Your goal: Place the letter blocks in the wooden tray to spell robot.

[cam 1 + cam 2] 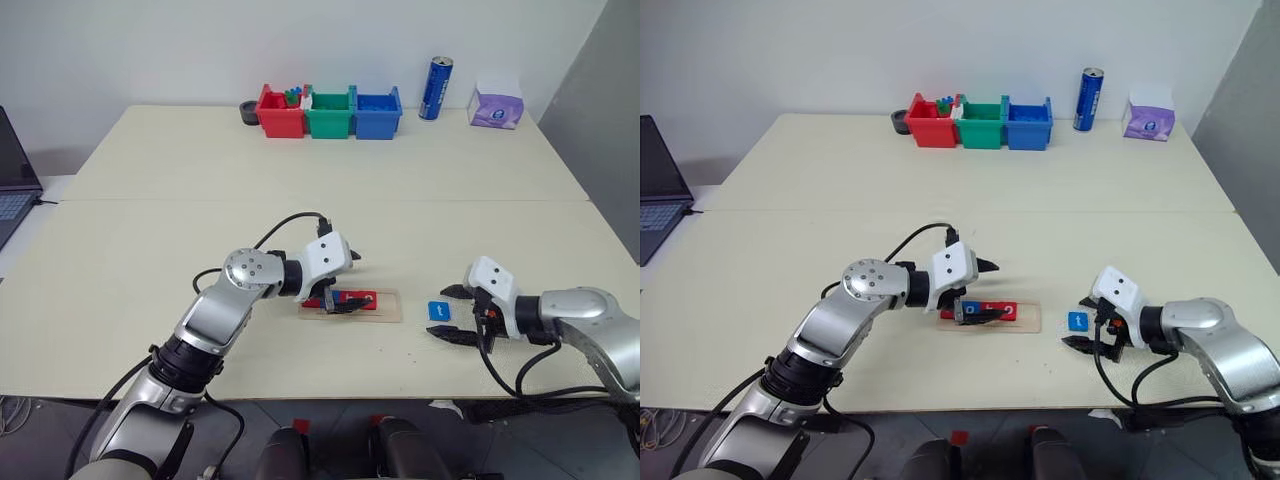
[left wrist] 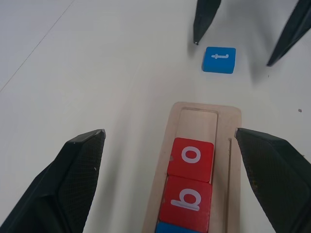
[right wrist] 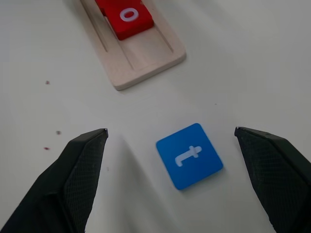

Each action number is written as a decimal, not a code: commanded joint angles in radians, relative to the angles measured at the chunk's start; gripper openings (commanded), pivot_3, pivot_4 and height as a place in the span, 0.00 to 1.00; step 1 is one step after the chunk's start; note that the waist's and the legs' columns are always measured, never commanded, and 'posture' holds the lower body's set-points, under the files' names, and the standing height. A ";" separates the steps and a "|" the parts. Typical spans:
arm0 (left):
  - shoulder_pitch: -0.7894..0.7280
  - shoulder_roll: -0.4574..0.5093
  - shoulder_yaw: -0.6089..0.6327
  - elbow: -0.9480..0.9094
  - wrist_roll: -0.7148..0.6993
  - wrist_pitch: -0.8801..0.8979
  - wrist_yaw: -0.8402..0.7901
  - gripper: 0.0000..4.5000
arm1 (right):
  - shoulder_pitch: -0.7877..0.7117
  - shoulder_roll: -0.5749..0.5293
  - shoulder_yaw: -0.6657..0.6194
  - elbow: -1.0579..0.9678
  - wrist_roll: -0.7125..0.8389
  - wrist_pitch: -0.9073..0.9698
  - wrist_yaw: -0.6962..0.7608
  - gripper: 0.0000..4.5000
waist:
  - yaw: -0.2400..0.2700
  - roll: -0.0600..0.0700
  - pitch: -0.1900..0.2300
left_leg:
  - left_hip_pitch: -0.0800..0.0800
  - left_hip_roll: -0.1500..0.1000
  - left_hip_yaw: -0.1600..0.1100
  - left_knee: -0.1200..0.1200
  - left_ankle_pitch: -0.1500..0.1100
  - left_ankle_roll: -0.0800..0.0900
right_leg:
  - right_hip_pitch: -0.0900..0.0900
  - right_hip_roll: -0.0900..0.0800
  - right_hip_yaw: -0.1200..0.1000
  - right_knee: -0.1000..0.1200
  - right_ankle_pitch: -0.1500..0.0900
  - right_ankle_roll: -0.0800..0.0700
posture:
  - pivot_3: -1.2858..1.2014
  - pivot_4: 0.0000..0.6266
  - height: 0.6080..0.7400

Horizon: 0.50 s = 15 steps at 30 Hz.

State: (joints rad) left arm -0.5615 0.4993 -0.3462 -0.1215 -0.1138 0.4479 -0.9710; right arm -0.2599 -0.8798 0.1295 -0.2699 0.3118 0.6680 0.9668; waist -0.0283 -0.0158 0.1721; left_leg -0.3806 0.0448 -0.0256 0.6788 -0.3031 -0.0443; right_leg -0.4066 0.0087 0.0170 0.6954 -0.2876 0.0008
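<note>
The right gripper is standing wide open and empty around the blue t block, lower centre in its wrist view — it should close squarely on the block's flat sides. The t is lying flat on the table, squared up with the tray, whose long axis is running up-left — one slot free past the red o. The left gripper is hanging open over the tray, holding nothing.

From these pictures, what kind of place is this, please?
Probably a lab or office test bench: a plain pale table against a bare wall, three sorting bins, a laptop at its edge, a tissue pack.
</note>
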 commanded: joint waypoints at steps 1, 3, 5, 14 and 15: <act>-0.009 0.000 0.013 -0.037 -0.003 -0.012 0.003 1.00 | -0.047 -0.018 0.039 0.045 -0.040 -0.053 0.054 0.99 | 0.000 0.000 0.000 | 0.000 0.000 0.000 0.000 0.000 0.000 | 0.000 0.000 0.000 0.000 0.000 0.000 | 0.52 0.24 1.00; -0.009 0.001 0.013 -0.037 -0.003 -0.012 0.002 1.00 | -0.060 -0.030 0.069 0.072 -0.061 -0.075 0.086 0.99 | 0.001 0.000 0.000 | 0.000 0.000 0.000 0.000 0.000 0.000 | 0.000 0.000 0.000 0.000 0.000 0.000 | 0.52 0.24 1.00; -0.010 0.002 0.014 -0.036 -0.003 -0.013 0.001 1.00 | -0.068 -0.034 0.086 0.089 -0.071 -0.090 0.113 0.99 | 0.002 0.000 0.000 | 0.000 0.000 0.000 0.000 0.000 0.000 | 0.000 0.000 0.000 0.000 0.000 0.000 | 0.52 0.24 1.00; 0.011 0.049 0.048 -0.011 -0.007 -0.042 -0.017 1.00 | -0.089 -0.016 0.077 0.080 -0.086 -0.119 0.129 0.36 | 0.001 0.000 0.000 | 0.000 0.000 0.000 0.000 0.000 0.000 | 0.000 0.000 0.000 0.001 0.000 0.000 | 0.52 0.24 1.00; 0.018 0.070 0.056 -0.002 -0.005 -0.058 -0.027 1.00 | -0.091 -0.014 0.075 0.067 -0.087 -0.122 0.127 0.32 | 0.000 0.000 0.000 | 0.000 0.000 0.000 0.000 0.000 0.000 | 0.000 0.000 0.000 0.001 0.000 0.000 | 0.52 0.24 1.00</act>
State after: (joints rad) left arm -0.5490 0.5440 -0.3287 -0.1168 -0.1144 0.4218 -0.9814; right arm -0.3346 -0.8923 0.2224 -0.1565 0.2219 0.5651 1.0865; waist -0.0285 -0.0158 0.1721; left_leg -0.3801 0.0454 -0.0257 0.6789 -0.3030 -0.0445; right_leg -0.4066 0.0084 0.0168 0.6960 -0.2875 0.0006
